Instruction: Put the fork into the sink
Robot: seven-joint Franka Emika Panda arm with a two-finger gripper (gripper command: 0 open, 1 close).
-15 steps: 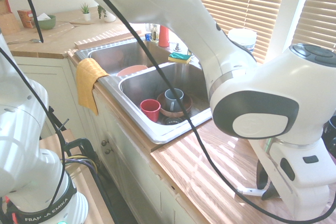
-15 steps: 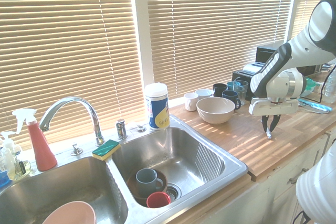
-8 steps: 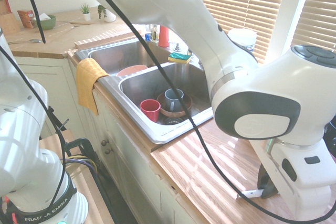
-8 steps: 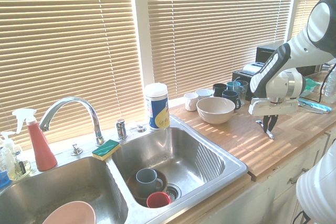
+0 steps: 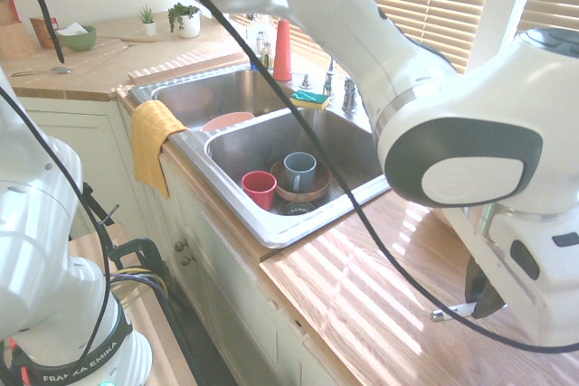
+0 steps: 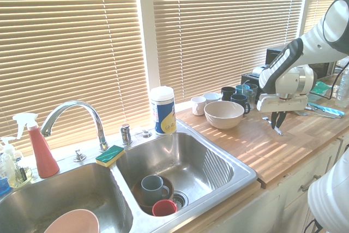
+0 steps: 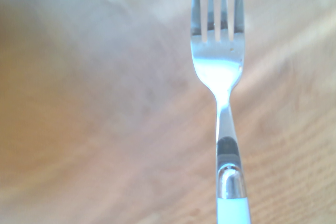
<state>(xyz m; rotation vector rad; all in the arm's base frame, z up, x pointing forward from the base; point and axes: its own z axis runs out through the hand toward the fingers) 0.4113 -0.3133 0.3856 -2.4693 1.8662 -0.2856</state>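
steel sink w/ 2 mugs in 1 basin; jaws gripping fork.

White-handled fork with silver metal neck and tines, gripped above worktop; shiny stainless steel double-basin sink, set into worktop, crockery inside

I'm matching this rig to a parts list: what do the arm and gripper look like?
The arm is glossy white, with rounded joints and dark grey oval panels; its base is lettered "FRANKA EMIKA". The gripper has a white, bar-shaped body and two slim black fingers.
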